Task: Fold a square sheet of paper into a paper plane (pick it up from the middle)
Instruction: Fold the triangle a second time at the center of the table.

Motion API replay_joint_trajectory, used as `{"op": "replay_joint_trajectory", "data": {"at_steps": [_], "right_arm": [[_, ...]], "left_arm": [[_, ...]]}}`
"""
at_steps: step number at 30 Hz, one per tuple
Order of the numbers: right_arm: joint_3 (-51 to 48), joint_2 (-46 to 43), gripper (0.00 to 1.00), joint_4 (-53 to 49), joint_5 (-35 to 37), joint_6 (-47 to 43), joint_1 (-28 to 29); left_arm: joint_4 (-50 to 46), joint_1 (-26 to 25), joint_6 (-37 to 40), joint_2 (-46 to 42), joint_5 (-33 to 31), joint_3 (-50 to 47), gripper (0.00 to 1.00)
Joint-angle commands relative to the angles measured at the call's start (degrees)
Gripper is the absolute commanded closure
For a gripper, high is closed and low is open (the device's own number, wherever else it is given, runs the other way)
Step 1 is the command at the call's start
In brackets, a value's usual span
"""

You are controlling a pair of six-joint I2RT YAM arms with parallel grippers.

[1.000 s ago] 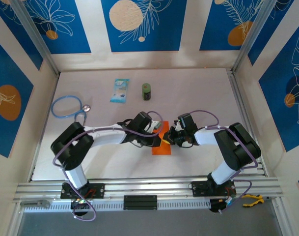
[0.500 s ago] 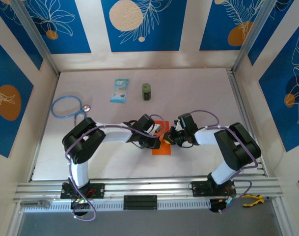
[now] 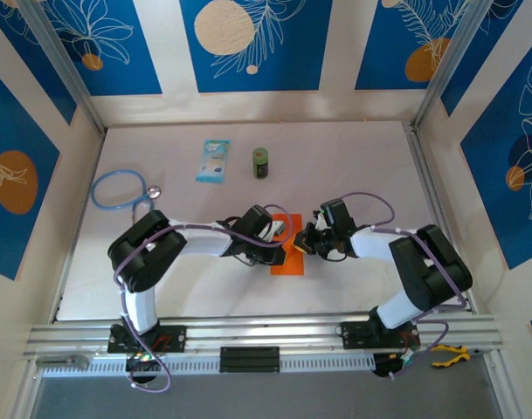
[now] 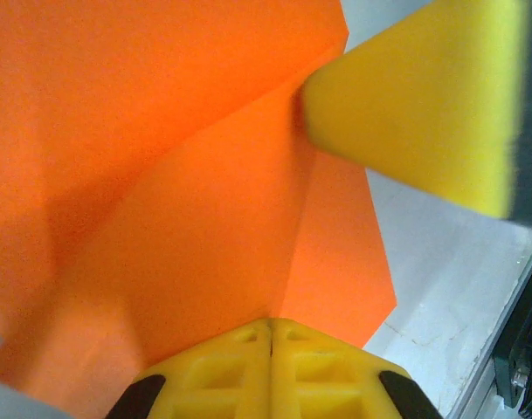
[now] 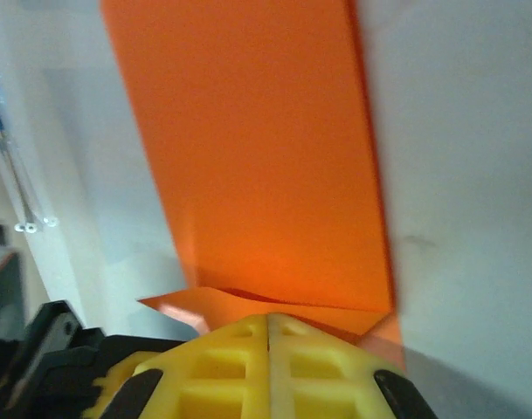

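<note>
The square sheet of paper (image 3: 288, 258) is bright orange and lies partly folded on the table between the two grippers. In the left wrist view the paper (image 4: 187, 192) rises in a creased flap, and my left gripper (image 4: 272, 327) is shut with the crease running into its tips. My left gripper (image 3: 280, 243) sits at the sheet's left edge. My right gripper (image 3: 301, 245) meets it from the right; its yellow fingertip (image 4: 414, 96) touches the crease. In the right wrist view my right gripper (image 5: 268, 319) is shut on a lifted near flap of the paper (image 5: 248, 157).
A light-blue packet (image 3: 213, 161) and a small green can (image 3: 261, 162) stand at the back of the table. A blue stethoscope (image 3: 121, 189) lies at the left. The metal rail (image 3: 266, 336) runs along the near edge.
The left arm's elbow swung inward and its gripper came down onto the paper. The right arm shifted slightly right. The orange sheet stays in place between the grippers.
</note>
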Motion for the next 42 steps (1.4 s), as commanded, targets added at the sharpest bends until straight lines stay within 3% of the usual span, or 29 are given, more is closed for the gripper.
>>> {"op": "replay_joint_trajectory", "data": {"at_steps": [1, 8, 11, 35, 42], "right_arm": [[0.0, -1.5, 1.00, 0.0, -0.8, -1.6, 1.5], [0.4, 4.5, 1.00, 1.8, -0.9, 1.0, 5.4], [0.4, 7.2, 1.00, -1.4, 2.2, 1.5, 5.2], [-0.6, 6.8, 1.00, 6.6, -3.4, -0.8, -12.1], [2.4, 0.0, 1.00, -0.5, -3.1, -2.7, -9.5]], "left_arm": [[-4.9, 0.0, -0.6, 1.0, -3.6, -2.5, 1.00], [-4.0, 0.0, -1.3, 0.9, -3.8, -2.8, 1.00], [-4.2, 0.0, -1.1, 0.7, -4.0, -2.9, 1.00], [-1.6, 0.0, -1.6, 2.4, -3.0, -4.9, 1.00], [-0.8, 0.0, -1.4, 1.7, -3.7, -5.3, 1.00]]}}
